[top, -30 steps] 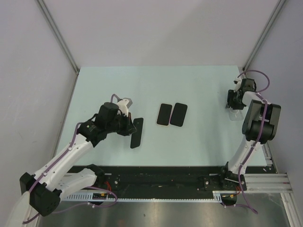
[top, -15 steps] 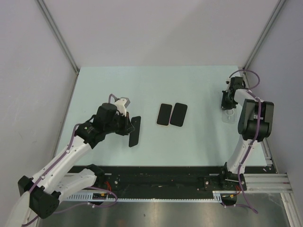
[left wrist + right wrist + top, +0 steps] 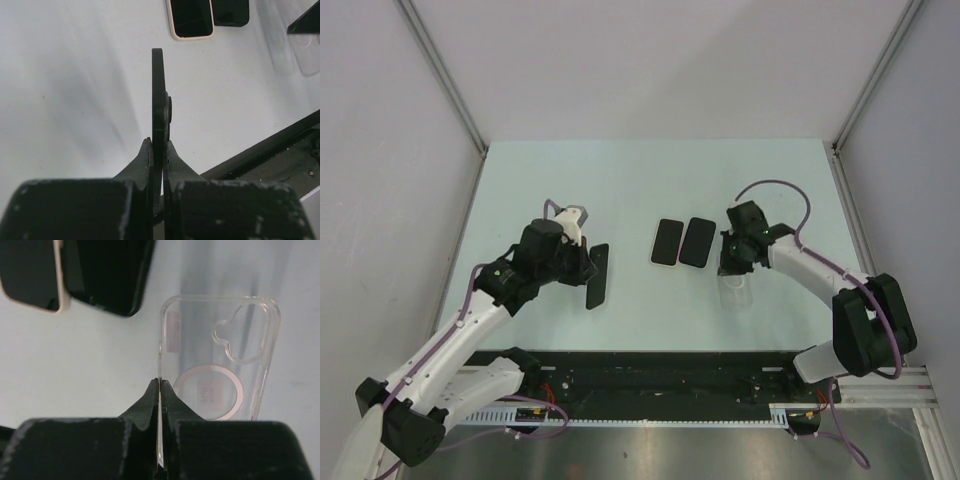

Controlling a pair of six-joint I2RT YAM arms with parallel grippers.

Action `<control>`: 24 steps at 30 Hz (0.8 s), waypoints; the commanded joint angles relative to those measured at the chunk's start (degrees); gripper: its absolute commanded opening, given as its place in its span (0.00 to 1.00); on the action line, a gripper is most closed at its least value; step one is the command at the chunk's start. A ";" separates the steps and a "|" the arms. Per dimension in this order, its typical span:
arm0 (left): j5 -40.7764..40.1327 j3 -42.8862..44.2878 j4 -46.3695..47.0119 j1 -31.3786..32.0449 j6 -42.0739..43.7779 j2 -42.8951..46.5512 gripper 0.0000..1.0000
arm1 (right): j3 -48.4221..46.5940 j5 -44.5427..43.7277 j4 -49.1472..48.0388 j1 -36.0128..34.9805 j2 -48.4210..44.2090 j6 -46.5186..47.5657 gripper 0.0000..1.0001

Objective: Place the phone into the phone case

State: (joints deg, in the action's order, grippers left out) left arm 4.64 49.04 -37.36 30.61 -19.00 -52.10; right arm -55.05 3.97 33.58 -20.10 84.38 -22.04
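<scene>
Right fingers (image 3: 145,407) pinch clear case (image 3: 200,345) wall; overhead barely shows it.

Count: two phones lying flat, one beige-edged phone (image 3: 666,242) and one black phone (image 3: 697,241); one clear phone case (image 3: 215,365); one thin black slab (image 3: 597,276).

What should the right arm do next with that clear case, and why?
Probably lower the clear case flat onto the table beside the dark-edged phone. The right gripper pinches it by just one thin side wall, close to the phones, so pressing a phone in now would likely twist it.
</scene>
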 commanded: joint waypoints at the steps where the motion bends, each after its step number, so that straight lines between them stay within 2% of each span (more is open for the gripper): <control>1: -0.16 0.53 2.30 -0.38 -0.33 2.00 0.00 | 5.73 -3.17 -5.62 -10.01 -3.25 -14.94 0.00; 5: 1.41 -0.08 2.38 -0.38 -2.44 1.82 0.00 | 7.93 -8.36 -12.46 -19.00 -2.47 -24.96 0.00; 8: 3.87 -0.87 2.04 -0.46 -3.84 1.65 0.00 | 9.43 -6.52 -20.19 -22.95 -0.19 -30.68 0.01; 14: 5.02 -0.61 -2.09 -0.46 -5.69 1.12 0.00 | 9.26 -7.92 -26.63 -27.97 6.76 -38.58 0.01; 16: 5.46 -0.52 -2.71 -0.46 -6.30 0.59 0.00 | 9.26 -8.45 -27.08 -28.77 7.38 -40.26 0.10; 20: 7.13 -0.43 -3.86 -0.46 -7.71 -1.16 0.00 | 9.26 -7.66 -28.40 -28.86 5.63 -40.80 0.22; 24: 12.22 0.01 -2.28 -0.46 -9.47 -3.01 0.00 | 9.17 -8.54 -26.65 -28.51 1.32 -36.77 0.41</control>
State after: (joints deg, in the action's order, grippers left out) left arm 11.14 47.57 -41.76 30.39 -25.10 -54.26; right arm -45.76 -2.28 7.90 -48.75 91.13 -60.20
